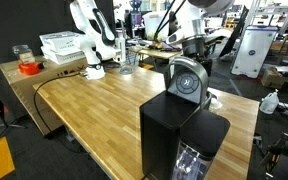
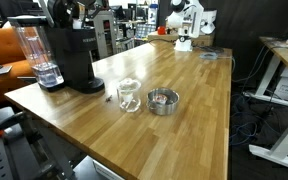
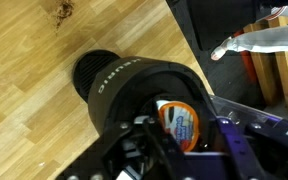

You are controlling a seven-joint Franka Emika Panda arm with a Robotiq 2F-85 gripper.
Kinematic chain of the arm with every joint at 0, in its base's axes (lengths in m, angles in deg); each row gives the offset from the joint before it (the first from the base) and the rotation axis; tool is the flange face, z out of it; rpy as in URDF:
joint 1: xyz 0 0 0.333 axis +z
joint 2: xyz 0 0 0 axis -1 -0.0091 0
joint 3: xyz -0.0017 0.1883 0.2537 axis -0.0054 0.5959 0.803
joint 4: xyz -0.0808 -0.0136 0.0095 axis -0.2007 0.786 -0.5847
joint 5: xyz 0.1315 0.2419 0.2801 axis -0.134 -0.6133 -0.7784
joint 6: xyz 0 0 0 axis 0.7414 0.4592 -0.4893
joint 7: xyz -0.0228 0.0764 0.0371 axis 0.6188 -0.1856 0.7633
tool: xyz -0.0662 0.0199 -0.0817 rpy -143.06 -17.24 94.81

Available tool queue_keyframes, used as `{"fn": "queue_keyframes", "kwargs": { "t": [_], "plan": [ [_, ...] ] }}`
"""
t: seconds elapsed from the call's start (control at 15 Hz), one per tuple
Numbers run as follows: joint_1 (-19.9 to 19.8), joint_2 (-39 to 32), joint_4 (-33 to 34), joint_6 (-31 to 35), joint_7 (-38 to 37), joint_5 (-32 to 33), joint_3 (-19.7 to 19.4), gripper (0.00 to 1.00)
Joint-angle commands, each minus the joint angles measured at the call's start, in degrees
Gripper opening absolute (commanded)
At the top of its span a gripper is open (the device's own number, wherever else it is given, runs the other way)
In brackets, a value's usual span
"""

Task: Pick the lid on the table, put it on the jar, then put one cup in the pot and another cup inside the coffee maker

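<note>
Last step in hand: gripper [image 3: 179,135] hung over the coffee maker [image 3: 134,85], jaws pinching a cup [image 3: 177,120] just above its head. Jar [image 2: 129,95] and pot [image 2: 163,101] stood beside the machine. Next: lower the cup into the opening, then release.

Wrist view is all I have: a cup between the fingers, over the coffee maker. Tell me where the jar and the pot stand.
Observer: In an exterior view the jar stands on the table near the coffee maker, with the pot beside it on the far side from the machine.
Operator: Report the jar's lid.
Observer: A lid seems to sit on the jar, though it is small in the picture.
Operator: Check the pot.
Observer: Something reddish lies inside it. I cannot tell what.
</note>
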Motion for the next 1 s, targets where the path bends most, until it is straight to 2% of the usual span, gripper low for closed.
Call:
{"fn": "queue_keyframes", "kwargs": {
  "t": [0.0, 0.07, 0.13, 0.47, 0.93],
  "plan": [
    [-0.7, -2.2, 2.6, -1.2, 1.2, -0.1, 0.1, 0.15],
    [-0.7, -2.4, 3.1, -1.4, 0.9, 0.0, 0.1, 0.51],
    [-0.7, -2.6, 3.3, -1.6, 0.8, 0.0, 0.1, 0.66],
    [-0.7, -2.7, 3.9, -1.7, 0.9, 0.0, 0.2, 0.99],
    [-0.6, 0.4, 2.2, 0.6, -1.3, 2.1, -0.4, 1.00]
  ]
}}
